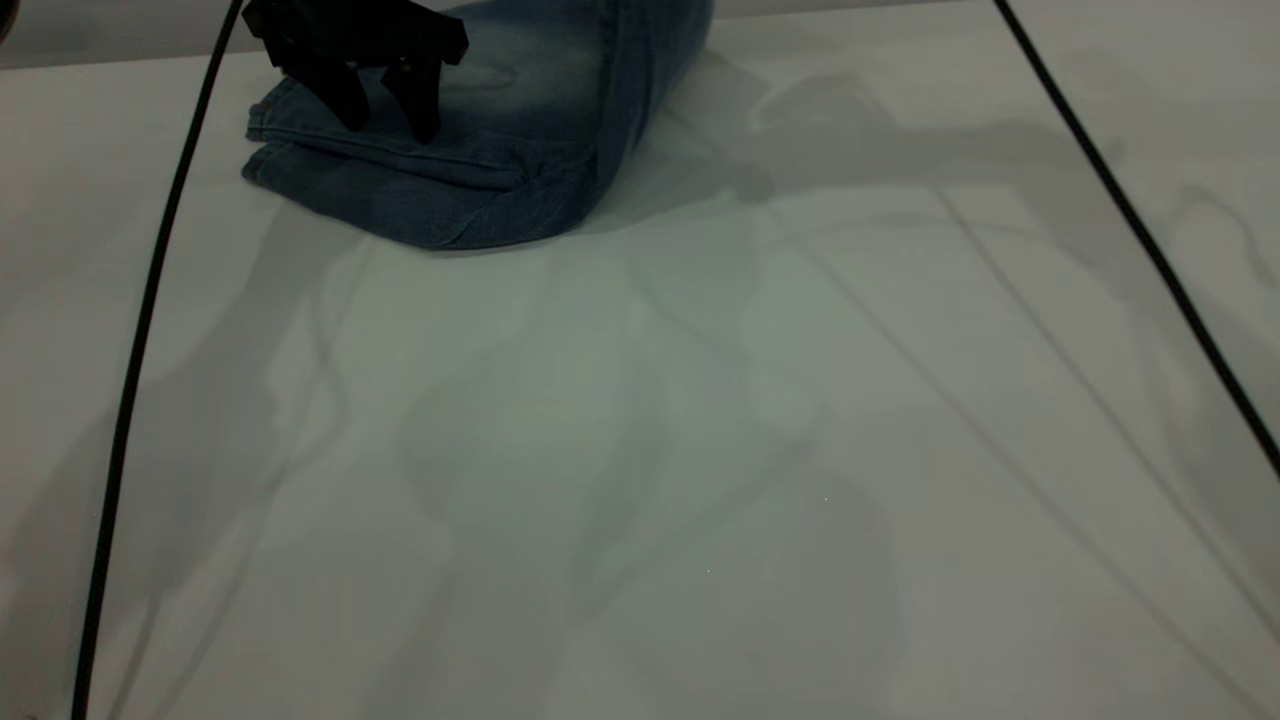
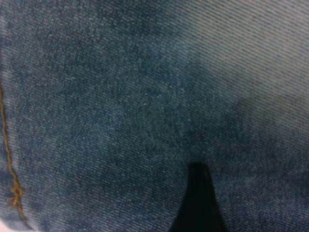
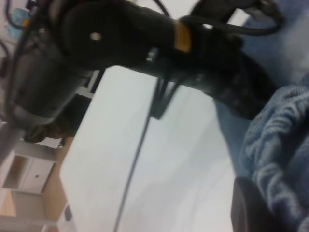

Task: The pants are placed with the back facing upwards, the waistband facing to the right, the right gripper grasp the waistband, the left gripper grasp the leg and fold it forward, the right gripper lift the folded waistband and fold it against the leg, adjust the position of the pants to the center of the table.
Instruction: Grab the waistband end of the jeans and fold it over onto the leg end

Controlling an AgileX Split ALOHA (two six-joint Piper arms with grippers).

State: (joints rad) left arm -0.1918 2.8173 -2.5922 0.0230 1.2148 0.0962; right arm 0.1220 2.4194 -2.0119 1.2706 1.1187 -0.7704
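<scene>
Pressing down on folded denim at the far left of the bench

The pants (image 1: 520, 130) lie folded at the far left part of the bench (image 1: 700, 450), well off its middle, running out of the exterior view at the top. Cloth is faded blue denim with a pale bleached patch on the upper layer; a rolled fold runs down the right side of the bundle and curves round its near edge. Two hemmed edges are stacked at the left end, one layer over the other.

My left gripper (image 1: 385, 108) stands over that left end, jaws parted, both black tips touching the top layer of denim and nothing caught between them. My left wrist view is filled with denim weave; one dark fingertip (image 2: 199, 203) shows against it, and a line of tan stitching (image 2: 9, 164) runs along one side.

My right gripper: in my right wrist view a dark finger (image 3: 248, 205) sits just beside gathered, ruffled blue cloth, the waistband (image 3: 280, 159). I cannot tell whether those jaws are closed on it. The left arm (image 3: 145, 43) crosses that view and hides much of the pants.

Two black cables (image 1: 140, 330) cross the bench, one at each side.
</scene>
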